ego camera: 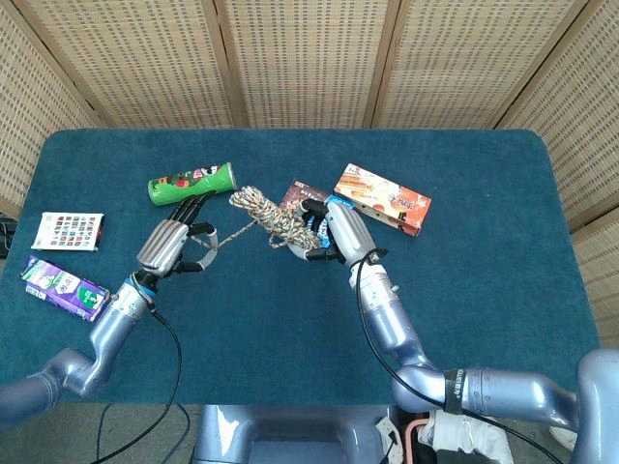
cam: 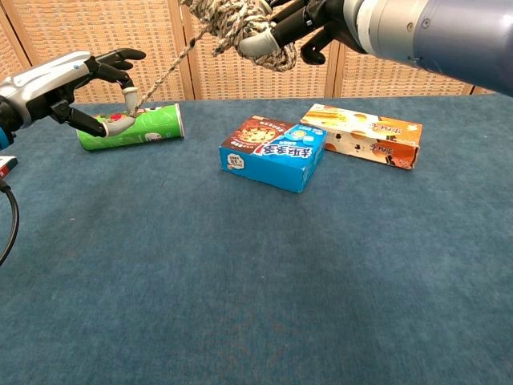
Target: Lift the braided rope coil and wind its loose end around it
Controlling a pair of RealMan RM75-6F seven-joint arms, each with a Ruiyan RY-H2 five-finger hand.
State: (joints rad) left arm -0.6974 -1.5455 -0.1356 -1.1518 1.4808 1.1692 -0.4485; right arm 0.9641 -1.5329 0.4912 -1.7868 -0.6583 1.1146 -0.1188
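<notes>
Where frame crops it, rope coil (cam: 240,20).

Right hand (cam: 309,24) holds rope coil (cam: 240,28) aloft at 12 o'clock; left hand (cam: 76,88) at 10 pinches taut loose end (cam: 164,74) above green can (cam: 132,127).

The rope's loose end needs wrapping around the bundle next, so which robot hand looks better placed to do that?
Probably the left robot hand. It pinches the loose end, which runs taut up to the coil. The right robot hand is occupied holding the coil off the table, so it can only steady it.
</notes>
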